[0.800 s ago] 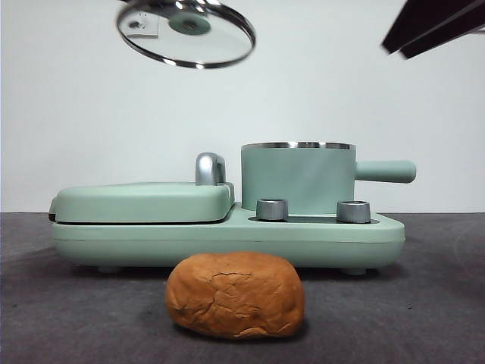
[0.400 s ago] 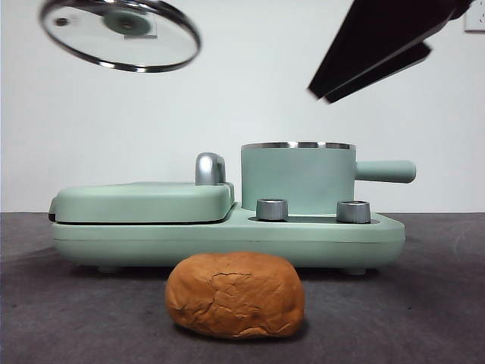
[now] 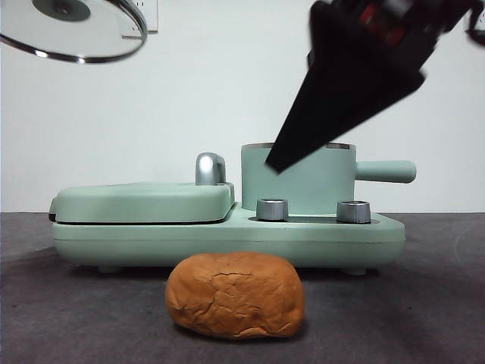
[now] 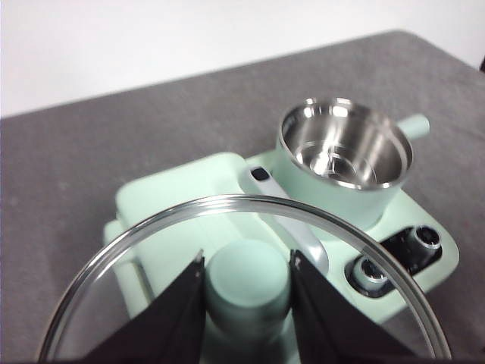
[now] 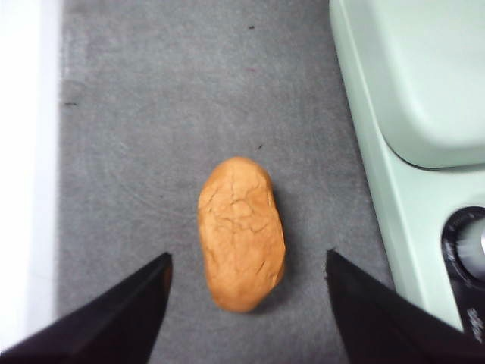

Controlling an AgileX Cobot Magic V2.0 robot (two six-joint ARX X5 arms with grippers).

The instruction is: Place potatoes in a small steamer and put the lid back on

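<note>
Left gripper (image 4: 246, 299): clamped on mint-green knob of round glass lid (image 3: 72, 29), held high.
Right gripper (image 5: 246, 303): jaws wide, above orange-brown cracked potato lump (image 5: 241, 233).
Potato: on grey surface (image 3: 424, 303), in front of mint-green steamer pot (image 3: 299, 178).
Pot: uncovered.

This looks like a robot test bench in a lab rather than a lived-in kitchen; a plain white wall (image 3: 227, 91) with two white wall sockets (image 3: 144, 19) backs a table covered in grey felt-like cloth (image 5: 189, 98); a single mint-green breakfast-maker appliance (image 3: 227, 231) stands alone on it; black two-jaw grippers frame both wrist views; below and between the right gripper (image 5: 246, 284) jaws lies only cloth and one orange-brown lump (image 5: 241, 231).
</note>
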